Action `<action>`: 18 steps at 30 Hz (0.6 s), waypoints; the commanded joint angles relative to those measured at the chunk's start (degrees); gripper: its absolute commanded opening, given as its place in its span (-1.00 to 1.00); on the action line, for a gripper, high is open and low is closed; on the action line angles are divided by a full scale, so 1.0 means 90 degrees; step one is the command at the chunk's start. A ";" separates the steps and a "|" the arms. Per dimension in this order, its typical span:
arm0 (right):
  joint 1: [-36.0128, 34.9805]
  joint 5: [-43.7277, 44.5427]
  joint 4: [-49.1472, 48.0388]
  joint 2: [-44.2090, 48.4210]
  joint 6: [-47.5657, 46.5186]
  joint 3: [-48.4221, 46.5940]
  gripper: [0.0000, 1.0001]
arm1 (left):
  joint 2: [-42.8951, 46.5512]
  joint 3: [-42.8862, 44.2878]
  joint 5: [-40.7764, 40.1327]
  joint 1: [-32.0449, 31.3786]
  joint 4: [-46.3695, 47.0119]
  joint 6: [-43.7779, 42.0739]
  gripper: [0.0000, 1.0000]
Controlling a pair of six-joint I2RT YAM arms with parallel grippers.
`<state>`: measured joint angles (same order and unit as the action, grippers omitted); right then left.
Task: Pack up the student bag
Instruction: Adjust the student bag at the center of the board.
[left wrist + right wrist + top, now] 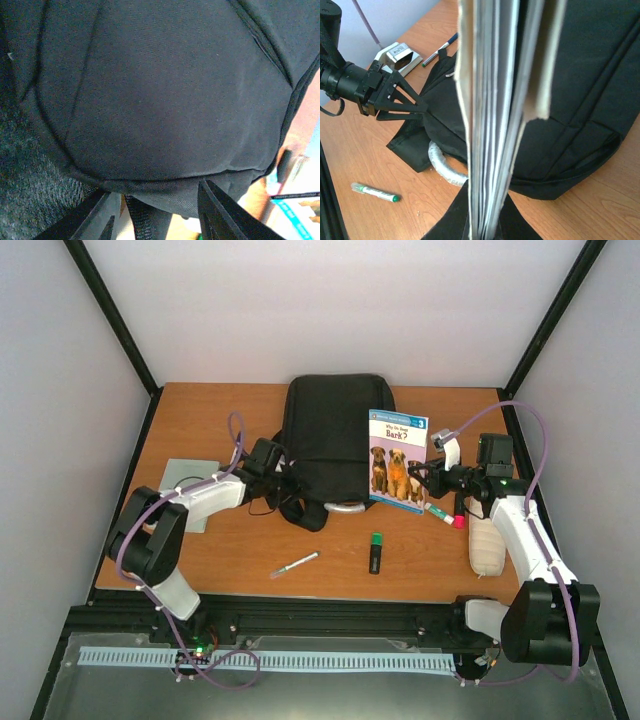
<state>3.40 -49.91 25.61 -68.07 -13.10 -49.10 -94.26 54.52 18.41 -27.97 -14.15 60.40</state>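
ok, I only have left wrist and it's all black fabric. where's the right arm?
Observer: The right gripper is shut on a dog-cover book, held upright against the right side of the student bag.
Operator: Bag open for it?
Observer: No opening shows from above. The bag lies flat, its grey handle toward the arms.
Operator: Where am I on the bag?
Observer: The left gripper is at the bag's left side, near the handle end, jaws apart on the fabric edge.
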 commanded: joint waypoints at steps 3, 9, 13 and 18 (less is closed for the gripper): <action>0.0042 -0.0118 -0.0297 0.0035 -0.0097 -0.0014 -0.95 | -0.0049 0.0195 0.0096 0.0041 0.0341 0.0069 -0.42; 0.0052 -0.0097 -0.0315 0.0028 -0.0066 0.0006 -0.94 | 0.0018 0.0192 0.0225 0.0033 0.0316 0.0091 -0.34; 0.0052 -0.0089 -0.0316 0.0022 -0.0076 -0.0003 -0.94 | 0.0046 0.0021 0.0457 -0.0079 0.0509 0.0455 0.10; 0.0051 -0.0123 -0.0316 -0.0003 -0.0077 -0.0008 -0.94 | -0.0025 0.0089 0.0527 -0.0301 0.0645 0.0681 0.29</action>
<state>3.57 -49.89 25.47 -68.07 -13.08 -49.10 -94.54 54.54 21.28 -29.12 -11.09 63.86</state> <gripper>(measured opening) 0.029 0.622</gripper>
